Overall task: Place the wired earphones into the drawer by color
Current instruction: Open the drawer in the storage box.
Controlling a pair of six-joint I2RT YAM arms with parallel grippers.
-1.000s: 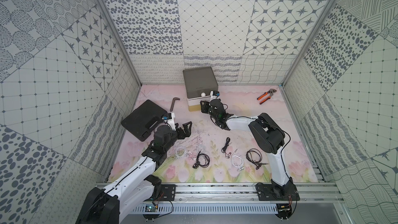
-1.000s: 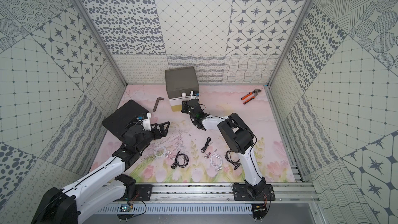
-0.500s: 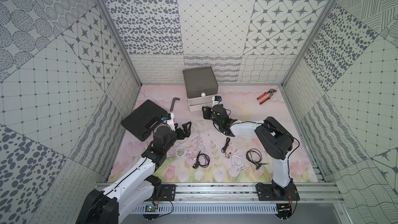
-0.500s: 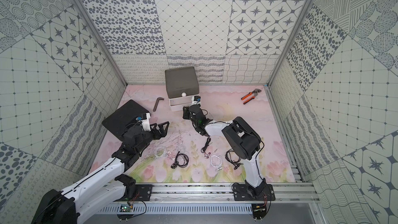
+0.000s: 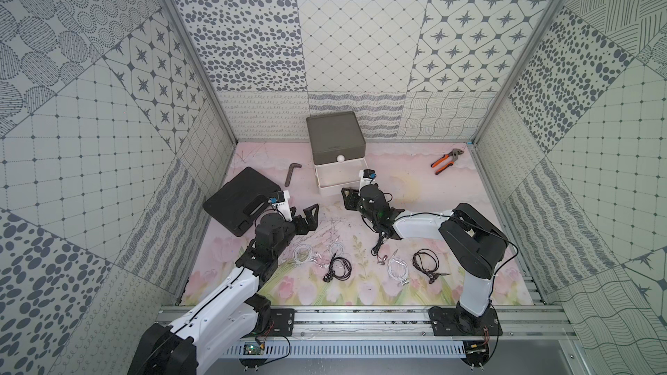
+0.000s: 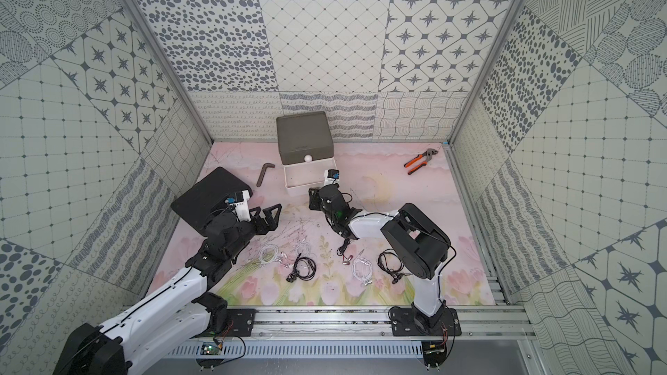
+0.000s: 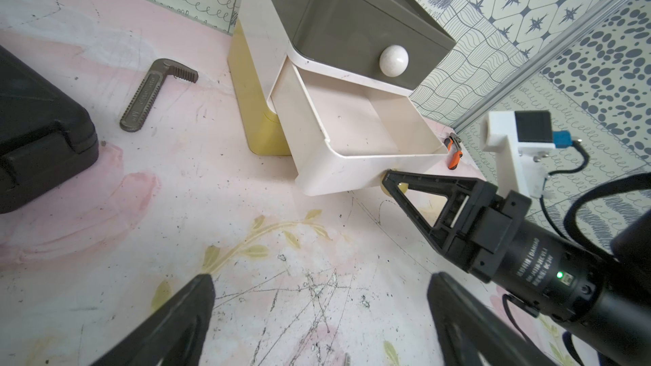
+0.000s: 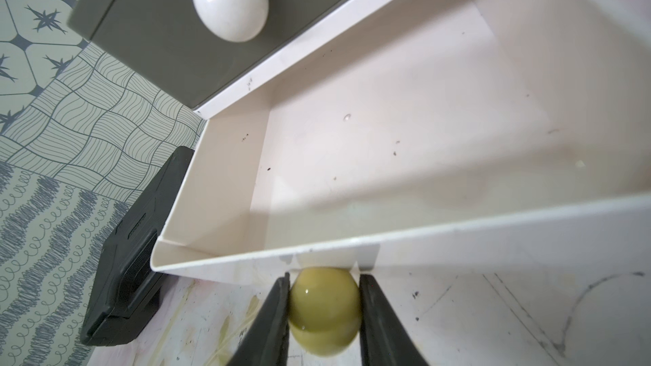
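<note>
The drawer (image 5: 335, 135) (image 6: 305, 135) stands at the back, grey on top. Its white middle drawer (image 5: 339, 191) (image 7: 352, 170) (image 8: 422, 241) is pulled out and holds nothing. My right gripper (image 8: 324, 276) (image 5: 348, 198) is shut on that drawer's yellowish ball knob (image 8: 324, 308). Left of centre, my left gripper (image 7: 322, 279) (image 5: 305, 211) hangs open over bare mat. The wired earphones lie on the mat towards the front: white coils (image 5: 302, 252) (image 5: 397, 268) and black coils (image 5: 341, 268) (image 5: 426, 261). Another black one (image 5: 379, 245) lies partly under the right arm.
A flat black case (image 5: 238, 200) lies at the left, just behind my left gripper. A grey metal L-shaped tool (image 5: 291, 173) lies left of the drawer. Orange-handled pliers (image 5: 445, 162) rest at the back right. Patterned walls close in three sides.
My right gripper has drawn back towards the front with the knob, and the white middle drawer has slid out. The left arm has stayed put.
</note>
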